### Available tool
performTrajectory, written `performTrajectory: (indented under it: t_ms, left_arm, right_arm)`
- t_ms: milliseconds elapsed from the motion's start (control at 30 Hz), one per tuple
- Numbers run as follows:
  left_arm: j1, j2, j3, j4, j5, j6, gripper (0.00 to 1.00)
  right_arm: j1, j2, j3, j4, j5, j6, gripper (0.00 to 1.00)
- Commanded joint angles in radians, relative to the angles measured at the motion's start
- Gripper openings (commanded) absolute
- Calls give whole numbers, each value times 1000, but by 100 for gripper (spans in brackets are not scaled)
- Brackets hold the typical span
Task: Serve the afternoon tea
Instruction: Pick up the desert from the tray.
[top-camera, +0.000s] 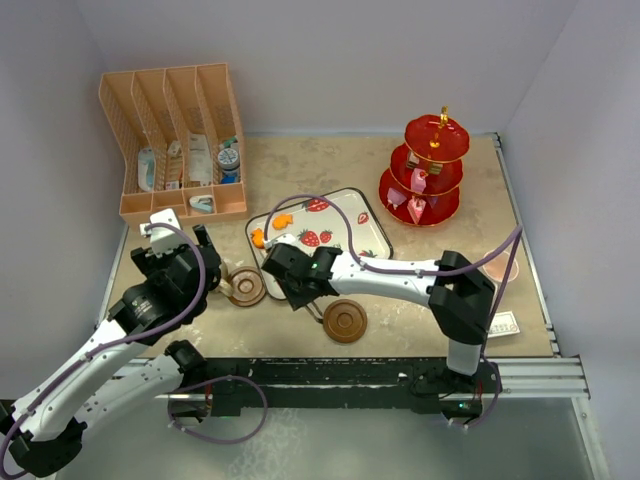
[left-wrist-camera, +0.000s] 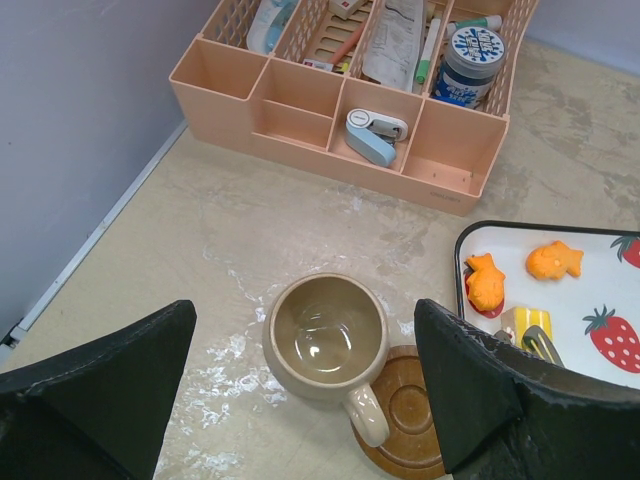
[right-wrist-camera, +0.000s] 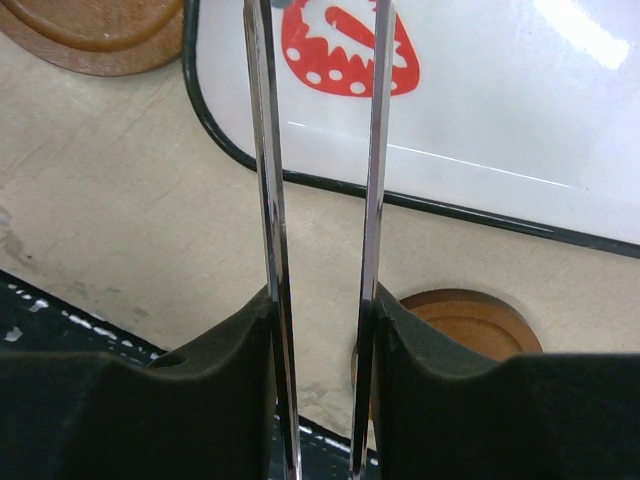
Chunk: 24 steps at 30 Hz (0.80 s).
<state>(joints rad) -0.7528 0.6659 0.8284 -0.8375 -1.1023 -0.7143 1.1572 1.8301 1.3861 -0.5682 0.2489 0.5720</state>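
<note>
Tan mug (left-wrist-camera: 325, 335) upright and empty on the bare tabletop (left-wrist-camera: 200, 230), left of centre, its handle lying over the edge of a brown saucer (left-wrist-camera: 400, 415) just beside it. Second brown saucer (top-camera: 344, 321) nearer the arm bases, apart from the first. Beyond the two, a strawberry-print tray (left-wrist-camera: 580, 295) holding two orange fish-shaped cakes (left-wrist-camera: 555, 261) and a small yellow sweet (left-wrist-camera: 522, 322) close to its left rim. Red three-tier stand (top-camera: 425, 170) well apart at the far right, pink sweets (top-camera: 418, 182) on its lower tiers. Something pale pink (top-camera: 495, 265) behind the right arm's elbow, possibly the pink mug, too hidden to say. Left gripper (left-wrist-camera: 305, 310) hovering above the tan mug, fingers spread wide to either side of it, touching nothing. Right gripper (right-wrist-camera: 320, 330) low over the near edge of the tray, pads (right-wrist-camera: 230, 350) clamped against the two blades of the metal tongs (right-wrist-camera: 265, 200), blades squeezed partway and not meeting. Peach divided rack (top-camera: 170, 140) of toiletries in the far left corner.
</note>
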Motion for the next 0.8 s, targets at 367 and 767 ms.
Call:
performTrajectory:
  t_ms: [367, 767]
  left_arm:
    - [2, 12, 34, 14, -10, 3, 88]
    - [2, 14, 34, 19, -1, 9, 88]
  right_arm:
    - [-82, -124, -120, 72, -53, 15, 40]
    - [-210, -224, -235, 177, -204, -35, 39]
